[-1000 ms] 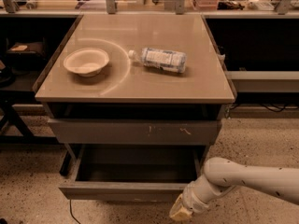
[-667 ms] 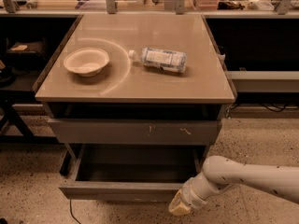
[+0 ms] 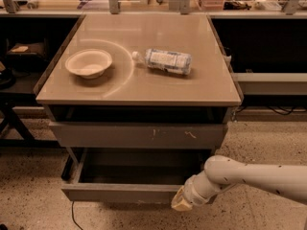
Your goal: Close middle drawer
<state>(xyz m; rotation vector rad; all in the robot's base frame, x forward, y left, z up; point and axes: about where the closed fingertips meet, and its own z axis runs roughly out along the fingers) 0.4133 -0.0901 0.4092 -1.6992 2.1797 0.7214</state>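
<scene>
The middle drawer (image 3: 120, 192) stands pulled out below the cabinet top, its plain grey front facing me and its dark tray interior (image 3: 139, 169) showing. My gripper (image 3: 180, 203), at the end of the white arm (image 3: 249, 176) that comes in from the right, is at the right end of that drawer front, touching or nearly touching its front face. It holds nothing that I can see.
Above the open drawer is a taller grey front with pale scratch marks (image 3: 158, 135). On the beige cabinet top (image 3: 144, 87) are a white bowl (image 3: 88, 63) and a lying plastic bottle (image 3: 165, 60). Dark shelving stands on both sides, and a cable (image 3: 73, 214) lies on the speckled floor.
My gripper has moved a little left, closer to the right end of the drawer front. The drawer itself has barely shifted.
</scene>
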